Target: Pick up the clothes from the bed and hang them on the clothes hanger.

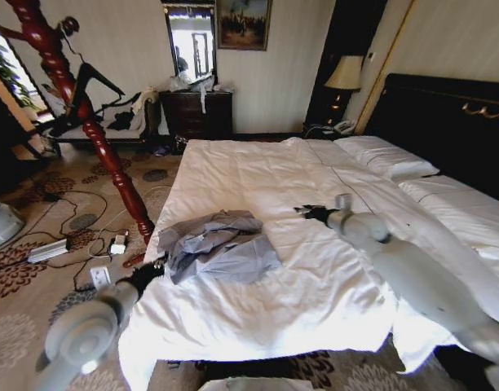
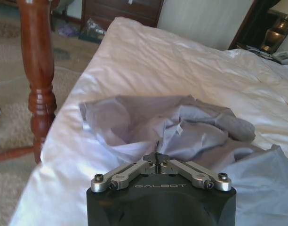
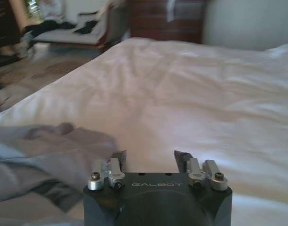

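The clothes, a crumpled blue-grey shirt (image 1: 221, 244), lie on the white bed (image 1: 258, 175) near its left edge. My left gripper (image 1: 156, 267) sits at the bed's edge, right by the shirt's near side. In the left wrist view this gripper (image 2: 156, 159) is shut, its tips meeting just in front of the shirt (image 2: 181, 127). My right gripper (image 1: 309, 213) hovers over the duvet to the right of the shirt; it (image 3: 151, 157) is open, with the shirt (image 3: 40, 155) off to one side. A black clothes hanger (image 1: 93, 81) hangs on the red-brown wooden stand (image 1: 86, 114).
The wooden stand's post (image 2: 36, 80) rises from the carpet close to the bed's left side. Cables and a power strip (image 1: 50, 248) lie on the floor. White pillows (image 1: 388, 159) and a black headboard (image 1: 445, 114) are at the right. A dark dresser (image 1: 196, 114) stands behind.
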Robot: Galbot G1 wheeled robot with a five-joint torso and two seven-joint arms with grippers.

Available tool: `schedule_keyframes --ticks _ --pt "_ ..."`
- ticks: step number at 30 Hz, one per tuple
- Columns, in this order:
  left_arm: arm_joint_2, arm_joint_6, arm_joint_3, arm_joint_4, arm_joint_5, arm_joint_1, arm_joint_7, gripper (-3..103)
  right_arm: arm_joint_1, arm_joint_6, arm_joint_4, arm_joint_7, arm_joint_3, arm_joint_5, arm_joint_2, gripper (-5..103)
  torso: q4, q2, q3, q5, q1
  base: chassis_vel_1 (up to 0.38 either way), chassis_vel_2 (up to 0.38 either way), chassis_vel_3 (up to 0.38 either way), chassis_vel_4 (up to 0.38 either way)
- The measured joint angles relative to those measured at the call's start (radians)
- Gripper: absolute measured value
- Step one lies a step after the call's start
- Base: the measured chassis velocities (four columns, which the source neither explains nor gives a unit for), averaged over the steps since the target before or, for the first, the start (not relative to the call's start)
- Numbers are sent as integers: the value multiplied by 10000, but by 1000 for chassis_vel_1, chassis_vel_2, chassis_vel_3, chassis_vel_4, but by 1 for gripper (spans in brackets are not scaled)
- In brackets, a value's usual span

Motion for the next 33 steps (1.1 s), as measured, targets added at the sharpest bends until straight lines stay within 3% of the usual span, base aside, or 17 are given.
schedule_keyframes --ticks 4,5,9,11,24,33 --pt "-847 -39 207 -25 703 512 353 0 1712 237 -1211 -480 -1635 -607 1093 76 5 0 0 -6 3 0 0 0 0" --pt "-847 -39 207 -25 703 512 353 0 1712 237 -1211 -480 -1635 -607 1093 76 5 0 0 -6 3 0 0 0 0" --pt "-1356 -101 286 -70 1149 1006 629 0 2866 466 -2457 -965 -3079 -1403 2092 96 1 0 0 -5 3 0 0 0 0" --pt "-1429 -109 313 -86 1217 1066 670 0 3046 518 -2765 -1076 -3400 -1556 2309 99 0 -1 1 -1 3 0 0 0 0" --pt "-2164 -259 719 85 1983 1391 1187 0 4012 250 -5111 -1505 -4946 -1206 4579 100 4 -1 0 -3 3 0 0 0 0" --pt "-2148 -332 854 88 2051 1366 1261 0 4370 45 -6742 -1572 -5062 -1214 5352 100 2 -1 0 -2 2 0 0 0 0"
